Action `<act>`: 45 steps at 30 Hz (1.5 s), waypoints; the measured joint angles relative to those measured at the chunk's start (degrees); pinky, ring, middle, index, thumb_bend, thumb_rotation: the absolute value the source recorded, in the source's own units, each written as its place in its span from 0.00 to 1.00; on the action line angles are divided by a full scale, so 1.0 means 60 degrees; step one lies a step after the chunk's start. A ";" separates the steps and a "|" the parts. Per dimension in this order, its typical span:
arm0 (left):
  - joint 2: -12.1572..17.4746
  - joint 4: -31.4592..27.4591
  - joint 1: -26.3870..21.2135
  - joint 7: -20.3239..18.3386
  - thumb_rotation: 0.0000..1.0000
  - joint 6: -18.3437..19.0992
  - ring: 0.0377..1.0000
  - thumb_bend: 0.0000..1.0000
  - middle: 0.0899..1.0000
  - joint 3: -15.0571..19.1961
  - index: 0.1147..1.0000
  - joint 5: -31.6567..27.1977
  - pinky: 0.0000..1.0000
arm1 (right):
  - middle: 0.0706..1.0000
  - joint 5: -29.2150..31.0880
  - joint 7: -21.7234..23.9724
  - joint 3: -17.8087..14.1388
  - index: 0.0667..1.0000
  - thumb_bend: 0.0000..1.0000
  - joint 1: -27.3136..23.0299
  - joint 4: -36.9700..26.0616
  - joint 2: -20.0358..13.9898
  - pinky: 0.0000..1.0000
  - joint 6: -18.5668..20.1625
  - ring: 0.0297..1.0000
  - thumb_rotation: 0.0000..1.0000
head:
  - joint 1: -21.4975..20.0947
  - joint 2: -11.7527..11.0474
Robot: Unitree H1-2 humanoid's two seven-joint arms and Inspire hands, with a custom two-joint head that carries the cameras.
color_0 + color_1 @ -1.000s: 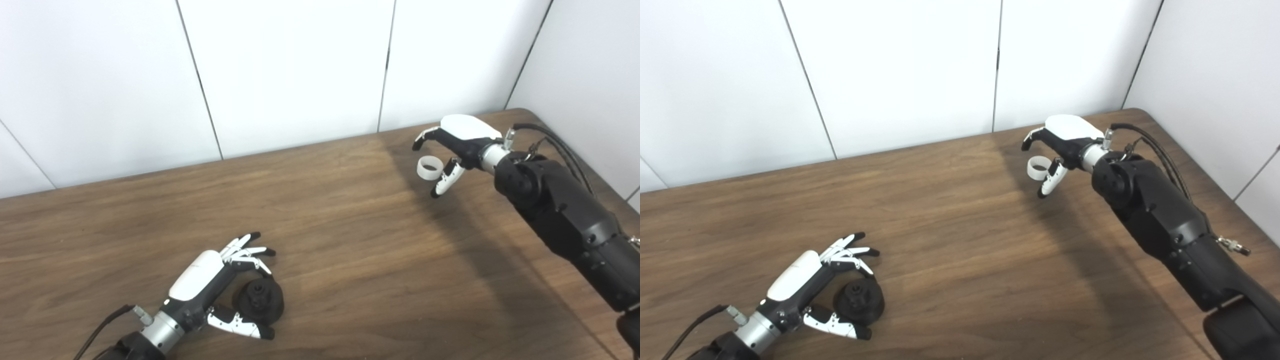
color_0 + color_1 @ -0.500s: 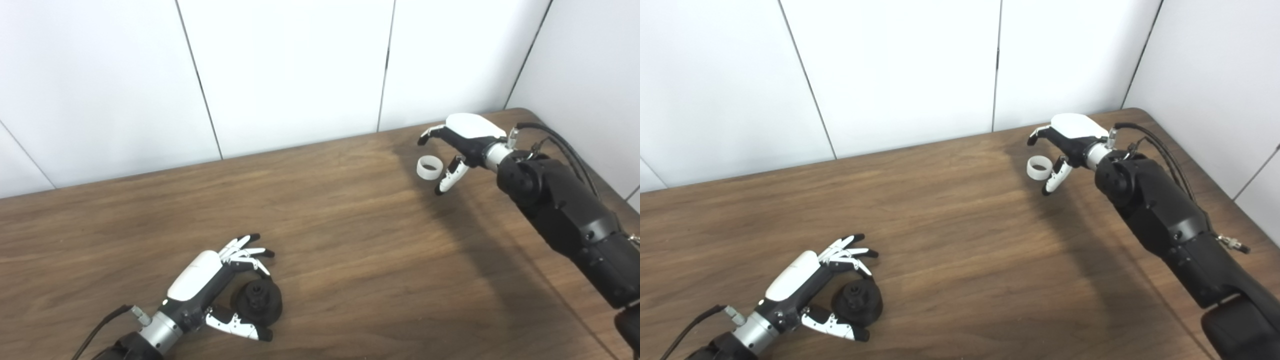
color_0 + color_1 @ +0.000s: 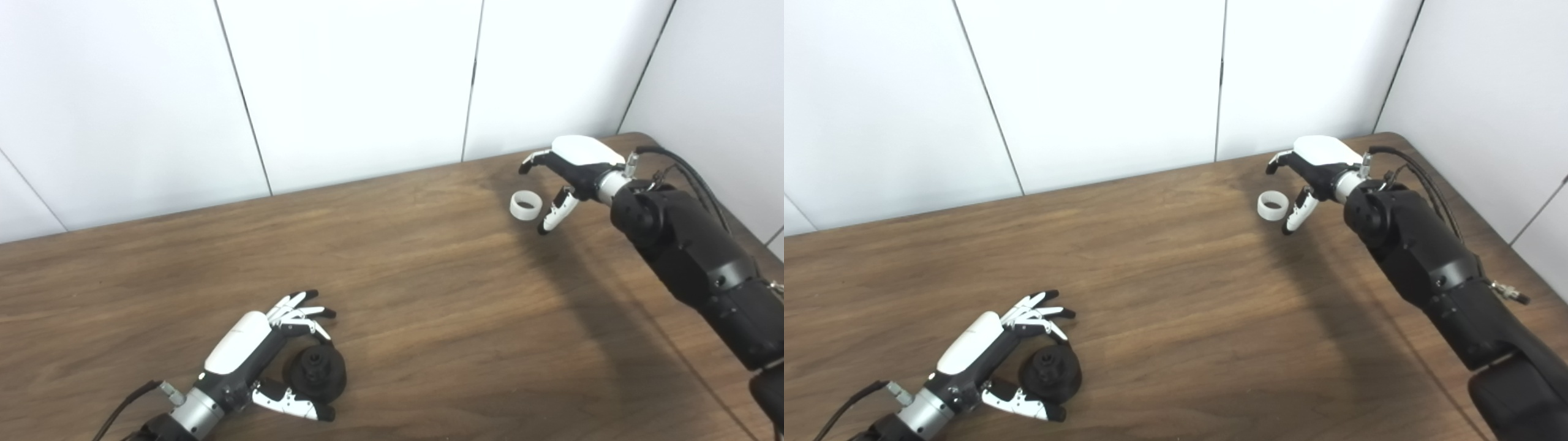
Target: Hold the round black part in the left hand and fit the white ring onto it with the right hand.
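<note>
The round black part (image 3: 318, 373) rests on the wooden table (image 3: 429, 318) at the near left. My left hand (image 3: 257, 355) curves around it, fingers spread above and thumb below, closed on it. The white ring (image 3: 525, 206) lies flat on the table at the far right. My right hand (image 3: 566, 171) hovers just right of the ring, open, with its fingers arched above the ring and its thumb pointing down beside it. I cannot tell whether the thumb touches the ring.
White wall panels (image 3: 355, 86) stand along the table's far edge and its right side. The table's right corner (image 3: 637, 136) lies just behind my right hand. My right forearm (image 3: 692, 257) stretches over the table's right side.
My right hand has drawn back to the right and slightly up, away from the ring, which stays in place. My left hand has slid a little toward the near edge with the black part.
</note>
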 measured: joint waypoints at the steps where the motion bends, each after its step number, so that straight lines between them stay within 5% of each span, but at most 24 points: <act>1: 0.0000 -0.0020 0.0014 -0.0003 0.05 0.0001 0.98 0.52 0.82 0.0000 0.42 0.0007 1.00 | 0.85 -0.0016 0.0000 -0.0001 0.78 0.75 -0.0004 0.0010 0.0000 0.79 0.0013 0.88 0.14 | 0.0015 0.0000; 23: -0.0065 -0.0466 0.0384 -0.0474 0.05 0.0006 0.99 0.52 0.83 0.0310 0.41 0.0051 1.00 | 0.85 -0.0079 -0.0149 0.0213 0.76 0.77 -0.0069 0.0525 0.0184 0.83 -0.0051 0.88 0.12 | 0.0117 0.0176; 45: -0.0074 -0.0533 0.0425 -0.0492 0.05 0.0006 0.99 0.52 0.83 0.0348 0.41 0.0069 1.00 | 0.89 -0.0490 -0.0231 0.0529 0.78 0.75 -0.0245 0.0661 0.0190 0.99 0.0141 0.96 0.21 | 0.0205 0.0293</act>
